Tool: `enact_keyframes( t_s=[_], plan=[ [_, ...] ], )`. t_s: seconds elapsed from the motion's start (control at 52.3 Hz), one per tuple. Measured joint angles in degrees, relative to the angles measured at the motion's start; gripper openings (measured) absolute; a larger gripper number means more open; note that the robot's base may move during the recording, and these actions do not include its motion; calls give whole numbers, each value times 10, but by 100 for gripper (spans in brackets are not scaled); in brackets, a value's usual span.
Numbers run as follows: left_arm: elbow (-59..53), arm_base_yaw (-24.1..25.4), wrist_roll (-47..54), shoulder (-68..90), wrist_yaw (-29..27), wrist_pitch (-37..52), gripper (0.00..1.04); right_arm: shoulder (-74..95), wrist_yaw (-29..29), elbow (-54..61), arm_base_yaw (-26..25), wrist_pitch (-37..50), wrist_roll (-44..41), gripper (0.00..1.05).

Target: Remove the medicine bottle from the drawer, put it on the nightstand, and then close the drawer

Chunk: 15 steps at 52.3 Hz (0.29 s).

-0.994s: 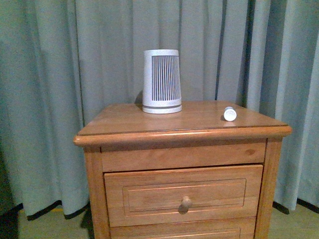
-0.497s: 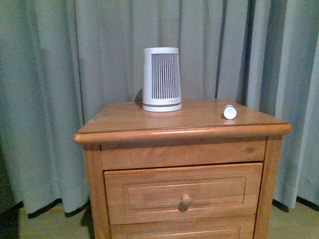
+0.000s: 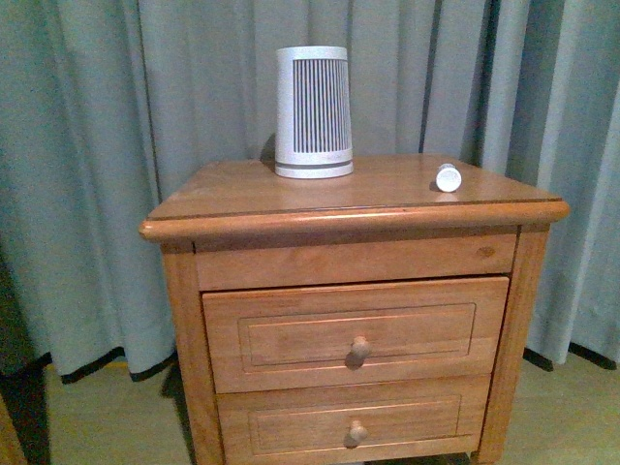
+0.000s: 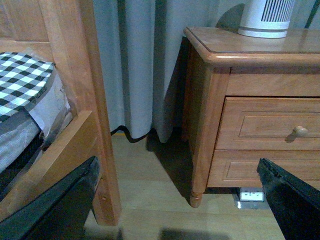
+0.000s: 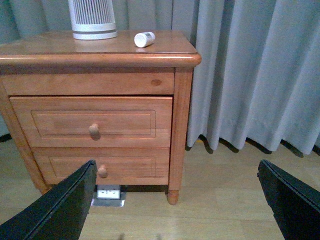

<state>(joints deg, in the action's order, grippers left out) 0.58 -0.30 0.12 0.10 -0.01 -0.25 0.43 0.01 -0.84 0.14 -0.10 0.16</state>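
Lying on its side at the upper right of the nightstand (image 3: 291, 194), the medicine bottle (image 3: 448, 177) could roll off if bumped, the drawer (image 3: 355, 334) looks shut, and both grippers' fingers are spread open.

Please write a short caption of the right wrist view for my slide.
Medicine bottle lies on its side on the nightstand beside a white ribbed device; both drawers shut.

We see the nightstand (image 3: 291, 218) standing on the floor (image 5: 225, 195), and on its top a ribbed white device (image 3: 313, 111) toward the back; the medicine bottle (image 3: 448, 177) lies on its side, well right of that device.
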Motion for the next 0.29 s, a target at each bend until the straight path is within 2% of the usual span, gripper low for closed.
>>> enact_keyframes(
  t_s=[0.287],
  plan=[
    [0, 0, 0, 0, 0, 0, 98, 0, 0, 0, 0, 0, 0, 98]
  ],
)
